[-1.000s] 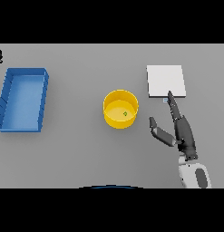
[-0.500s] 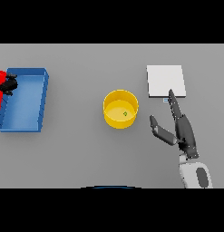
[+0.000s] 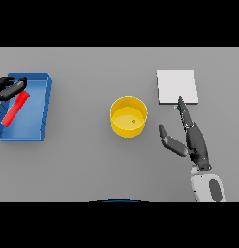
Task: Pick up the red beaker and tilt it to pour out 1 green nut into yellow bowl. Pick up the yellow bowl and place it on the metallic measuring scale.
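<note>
Fingers of the left robot hand point(image 3: 8, 88) are open above the red beaker point(image 3: 16, 108) in the blue tray point(image 3: 43, 109), while the right robot hand point(image 3: 191, 138) lies open, straight-fingered, beside the yellow bowl point(image 3: 128, 116) holding one green nut point(image 3: 134, 121), fingertips near the scale point(image 3: 176, 86).

Bare table point(image 3: 82, 160) between yellow bowl point(image 3: 128, 116) and right hand point(image 3: 188, 138)

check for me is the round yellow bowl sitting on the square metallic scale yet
No, the round yellow bowl stands on the grey table, apart from and left of the square metallic scale.
</note>
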`<action>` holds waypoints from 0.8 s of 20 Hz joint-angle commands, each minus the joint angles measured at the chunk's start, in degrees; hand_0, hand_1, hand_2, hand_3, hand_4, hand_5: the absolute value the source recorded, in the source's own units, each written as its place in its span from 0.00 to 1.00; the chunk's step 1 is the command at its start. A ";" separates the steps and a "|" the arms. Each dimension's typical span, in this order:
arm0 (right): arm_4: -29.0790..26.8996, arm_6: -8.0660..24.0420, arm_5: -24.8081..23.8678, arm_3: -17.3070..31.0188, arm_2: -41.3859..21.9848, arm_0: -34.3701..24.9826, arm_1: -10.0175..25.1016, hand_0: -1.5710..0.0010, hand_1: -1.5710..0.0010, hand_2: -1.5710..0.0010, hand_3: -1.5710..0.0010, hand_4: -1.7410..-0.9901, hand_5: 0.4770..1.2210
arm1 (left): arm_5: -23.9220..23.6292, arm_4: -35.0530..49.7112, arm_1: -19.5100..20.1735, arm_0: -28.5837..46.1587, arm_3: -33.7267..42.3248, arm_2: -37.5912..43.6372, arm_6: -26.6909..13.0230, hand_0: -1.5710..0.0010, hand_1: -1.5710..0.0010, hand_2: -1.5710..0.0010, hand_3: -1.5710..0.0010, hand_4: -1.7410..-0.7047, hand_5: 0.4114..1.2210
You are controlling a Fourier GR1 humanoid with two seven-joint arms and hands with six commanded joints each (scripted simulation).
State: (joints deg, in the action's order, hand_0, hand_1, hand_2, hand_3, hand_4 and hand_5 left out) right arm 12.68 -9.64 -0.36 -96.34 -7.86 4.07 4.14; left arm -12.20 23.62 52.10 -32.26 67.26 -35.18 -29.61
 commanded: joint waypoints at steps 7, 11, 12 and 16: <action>2.79 3.61 -1.40 -0.46 -0.58 -0.53 0.32 1.00 1.00 1.00 1.00 0.75 0.26 | -3.99 -3.02 -1.93 -1.89 -2.54 -0.18 1.96 0.96 0.96 0.96 0.97 1.00 0.30; 6.24 1.96 2.03 -0.65 -2.98 -1.89 4.41 1.00 1.00 1.00 1.00 0.80 0.32 | -5.69 -2.66 -2.03 -0.62 -1.77 0.71 4.95 0.98 0.98 0.98 0.99 0.99 0.34; 7.31 1.75 3.97 -0.21 -3.98 -3.42 6.16 1.00 1.00 1.00 1.00 0.78 0.34 | -5.45 -2.72 -1.78 -0.84 -1.75 0.71 4.74 0.99 0.99 0.99 0.99 1.00 0.34; 18.49 5.18 9.15 1.45 -10.21 -11.16 13.69 1.00 1.00 1.00 1.00 0.70 0.30 | -5.19 -1.54 -2.42 -0.72 -1.39 1.42 6.51 0.99 0.99 1.00 1.00 0.98 0.32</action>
State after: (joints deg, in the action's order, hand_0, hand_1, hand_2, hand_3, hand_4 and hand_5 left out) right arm 31.17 -4.51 8.80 -94.89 -18.06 -7.12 17.83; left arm -17.40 22.08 49.66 -32.99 65.88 -33.76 -23.13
